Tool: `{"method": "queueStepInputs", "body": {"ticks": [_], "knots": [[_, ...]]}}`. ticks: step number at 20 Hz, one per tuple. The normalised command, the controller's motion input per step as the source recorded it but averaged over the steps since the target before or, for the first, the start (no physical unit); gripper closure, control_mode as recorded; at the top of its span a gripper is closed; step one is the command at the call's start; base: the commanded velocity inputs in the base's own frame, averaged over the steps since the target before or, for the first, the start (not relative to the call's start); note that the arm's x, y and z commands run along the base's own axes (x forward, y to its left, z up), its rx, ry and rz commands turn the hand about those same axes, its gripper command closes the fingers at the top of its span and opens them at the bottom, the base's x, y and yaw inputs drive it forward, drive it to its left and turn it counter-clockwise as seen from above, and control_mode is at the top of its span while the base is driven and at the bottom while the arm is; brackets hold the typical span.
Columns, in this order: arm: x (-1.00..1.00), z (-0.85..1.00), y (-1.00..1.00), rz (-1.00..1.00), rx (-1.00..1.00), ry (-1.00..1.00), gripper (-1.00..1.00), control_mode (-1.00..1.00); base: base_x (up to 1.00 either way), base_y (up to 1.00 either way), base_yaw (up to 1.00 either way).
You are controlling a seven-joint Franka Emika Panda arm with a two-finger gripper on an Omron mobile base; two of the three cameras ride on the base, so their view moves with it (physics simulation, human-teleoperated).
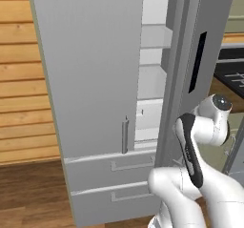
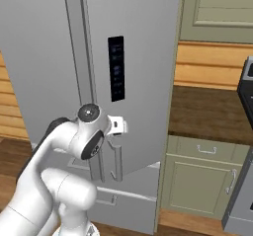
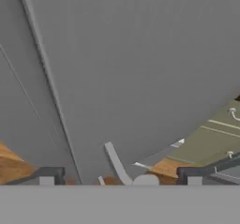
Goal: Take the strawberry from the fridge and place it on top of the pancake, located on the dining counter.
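The fridge (image 1: pixel 90 79) stands partly open: its right door is swung out, and through the gap I see smooth white shelves (image 1: pixel 152 69) with nothing on them that I can make out. The strawberry isn't anywhere I can see. The doors are flat matte grey, with slim bar handles (image 2: pixel 116 161) and a dark control panel (image 2: pixel 116 68). The claw (image 3: pixel 121 177) is spread wide, its fingertips (image 3: pixel 47 177) holding nothing, close to the right door's grey face.
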Motion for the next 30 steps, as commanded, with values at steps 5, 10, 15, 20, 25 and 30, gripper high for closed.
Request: {"method": "queueStepInputs", "body": {"ticks": [5,10,15,20,25,30], "knots": [[-0.26,0.47,0.79,0.00,-0.33,-0.03,-1.00,-1.00,0.00,0.00,0.00],[-0.02,0.16,1.00,0.00,-0.47,-0.06,-1.00,-1.00,0.00,0.00,0.00],[0.11,0.32,0.98,-0.02,-0.42,-0.02,-1.00,-1.00,0.00,0.00,0.00],[0.62,0.47,0.71,-0.16,-0.33,0.02,-1.00,-1.00,0.00,0.00,0.00],[0.76,0.08,-0.08,-0.23,-0.11,0.16,-1.00,-1.00,0.00,0.00,0.00],[0.81,0.00,-0.30,-0.14,-0.06,0.14,-1.00,-1.00,0.00,0.00,0.00]]}}
